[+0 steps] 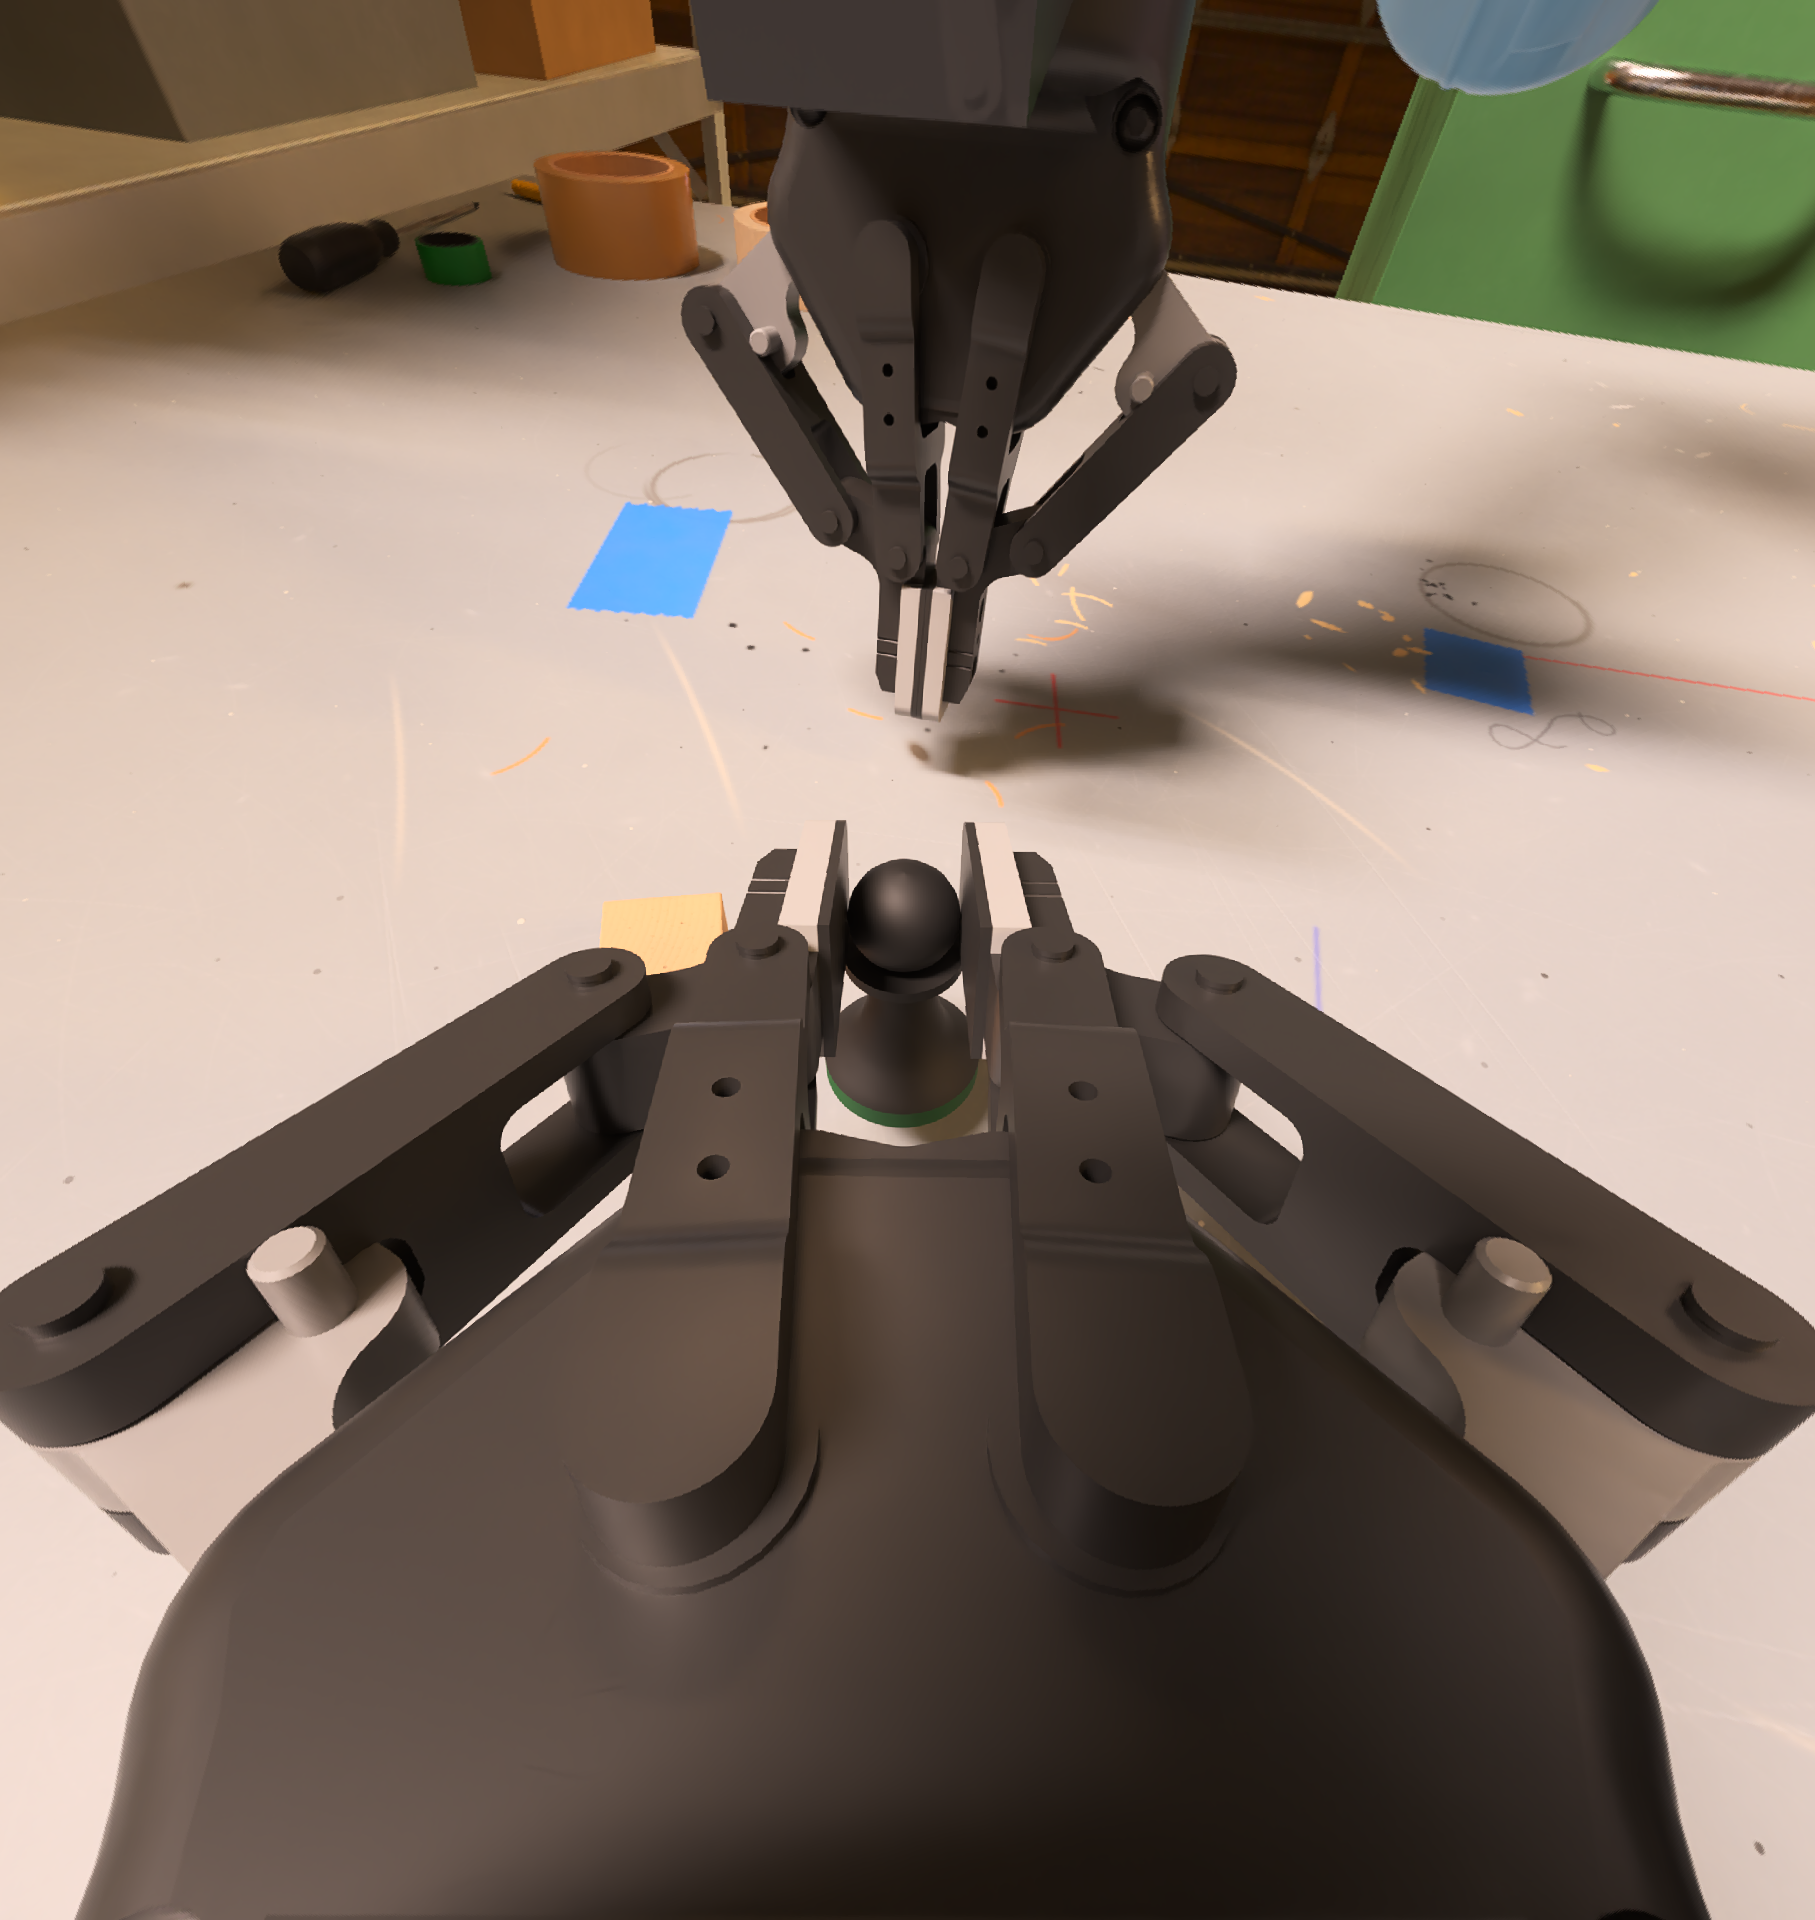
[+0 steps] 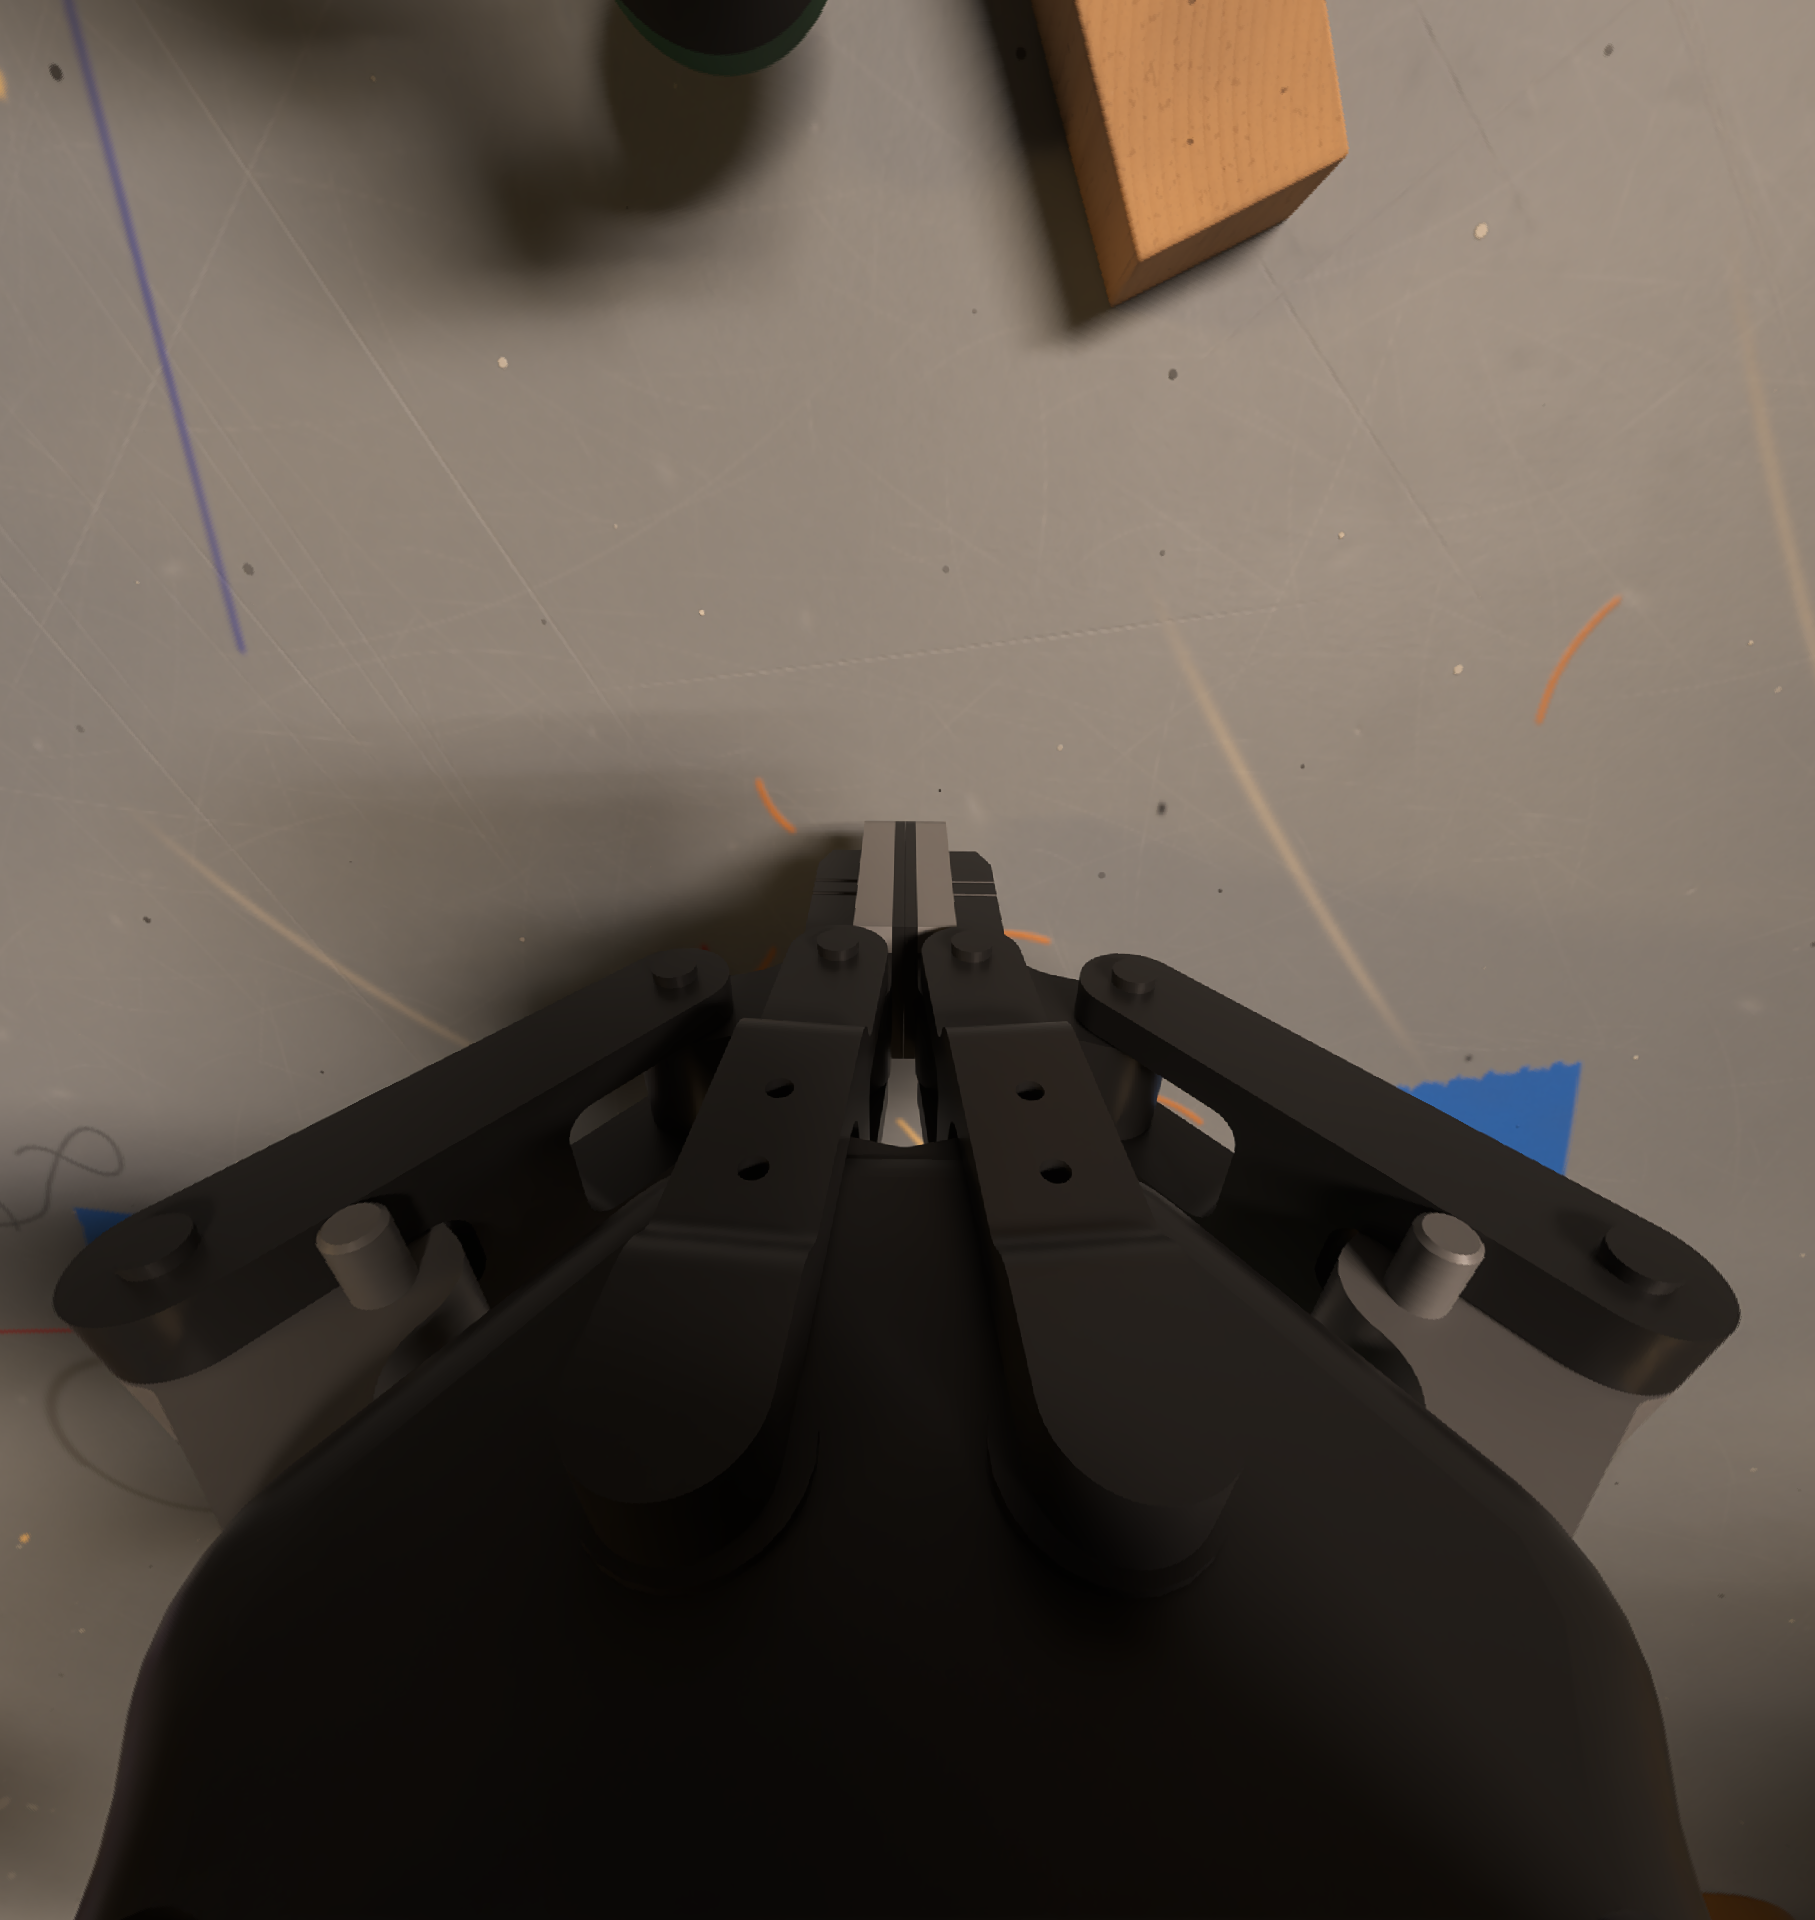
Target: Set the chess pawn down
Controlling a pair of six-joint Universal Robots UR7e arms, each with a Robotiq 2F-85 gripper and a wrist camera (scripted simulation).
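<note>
On the scuffed table (image 1: 363,727), left claw (image 1: 903,894) pinches the pawn (image 1: 903,966), base half hidden; right claw (image 2: 905,873) pressed together.

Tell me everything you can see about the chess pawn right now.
The chess pawn is matte black, with a round ball head, a collar beneath it, a flaring body and a green band around its base. It stands upright between the finger pads of the left gripper, which flank its head. Whether its base rests on the grey table cannot be told. In the right wrist view only its base shows at the top edge.

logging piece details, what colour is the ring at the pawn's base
Green, under the black chess pawn held by the left gripper; left wrist view.
</note>
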